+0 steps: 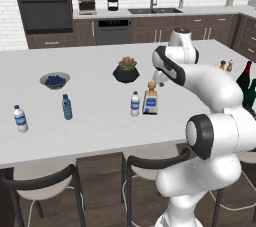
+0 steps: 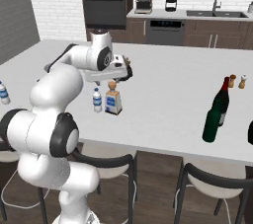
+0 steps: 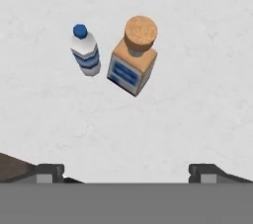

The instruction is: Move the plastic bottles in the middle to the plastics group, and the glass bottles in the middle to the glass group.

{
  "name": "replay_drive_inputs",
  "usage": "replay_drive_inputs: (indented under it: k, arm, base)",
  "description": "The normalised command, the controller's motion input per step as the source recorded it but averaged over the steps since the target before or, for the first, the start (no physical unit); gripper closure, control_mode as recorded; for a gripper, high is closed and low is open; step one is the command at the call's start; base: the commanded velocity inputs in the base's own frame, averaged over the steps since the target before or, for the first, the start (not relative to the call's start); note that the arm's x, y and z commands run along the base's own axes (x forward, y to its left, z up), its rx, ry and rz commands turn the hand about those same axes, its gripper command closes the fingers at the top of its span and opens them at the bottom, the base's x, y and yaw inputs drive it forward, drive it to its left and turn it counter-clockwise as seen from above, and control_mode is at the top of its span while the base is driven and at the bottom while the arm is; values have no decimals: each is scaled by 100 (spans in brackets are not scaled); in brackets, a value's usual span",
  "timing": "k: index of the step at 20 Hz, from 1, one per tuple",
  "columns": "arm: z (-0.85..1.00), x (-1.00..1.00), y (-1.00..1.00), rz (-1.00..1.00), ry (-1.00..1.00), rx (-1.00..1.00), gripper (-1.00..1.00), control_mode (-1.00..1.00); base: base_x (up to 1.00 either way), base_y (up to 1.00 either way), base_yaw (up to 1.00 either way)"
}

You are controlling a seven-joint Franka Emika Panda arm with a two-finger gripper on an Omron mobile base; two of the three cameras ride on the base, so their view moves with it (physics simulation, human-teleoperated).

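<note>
Gripper [image 3: 126,168] above the middle pair, fingers spread wide, nothing held.
Water bottle [image 3: 85,50] stands just beside the square bottle [image 3: 133,60] mid-counter [image 1: 100,131]; best come straight down on one, clear of its neighbour.

At the right edge of the left base view, we see the arm [image 1: 220,91] covering the lower parts of the red-necked wine bottle [image 1: 244,75] and the green wine bottle [image 1: 250,93]. In the right base view a dark shape [image 2: 250,133] is cut off by the right edge; we cannot identify it. Salt and pepper shakers [image 2: 236,81] are too small to tell apart.
</note>
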Motion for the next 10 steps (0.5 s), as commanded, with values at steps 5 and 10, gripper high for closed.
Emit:
replay_drive_inputs:
  k: [5, 10]
  arm:
    - [0, 46, 10, 0, 2, 0, -100, -100]
    - [0, 33, 0, -2, 0, 0, -100, -100]
  base:
    - [0, 0, 0]
    - [0, 0, 0]
